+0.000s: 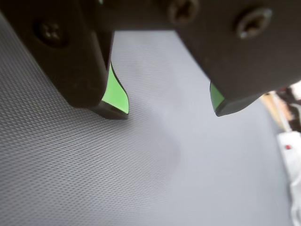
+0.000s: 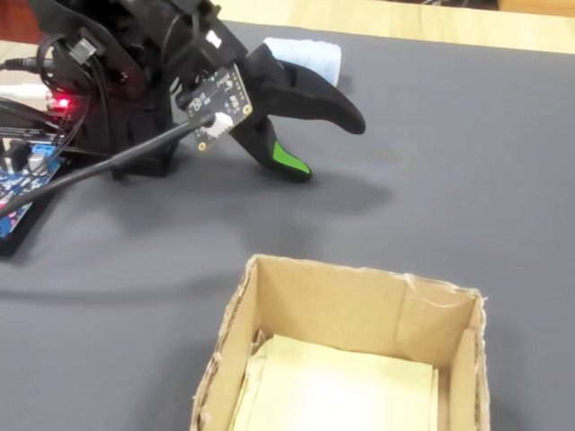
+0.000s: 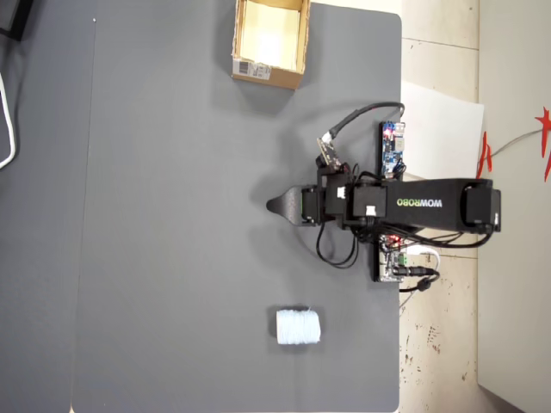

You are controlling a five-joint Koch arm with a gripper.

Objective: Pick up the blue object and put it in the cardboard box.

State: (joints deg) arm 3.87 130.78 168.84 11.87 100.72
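grey mat (image 3: 172,215) covers table | white paper sheet (image 3: 443,129) on floor, right of mat

In the overhead view, the small tan cardboard box (image 3: 269,41) sits on the dark grey mat (image 3: 172,215) covering the bench, near the top edge, with its opening facing up. The pale light-blue ribbed roll (image 3: 298,326) lies on the mat near the bottom, well apart from the box. The black arm (image 3: 413,205) reaches in from the right between them, its gripper (image 3: 277,206) to the left, fingers (image 1: 115,92) above bare mat, jaws parted.
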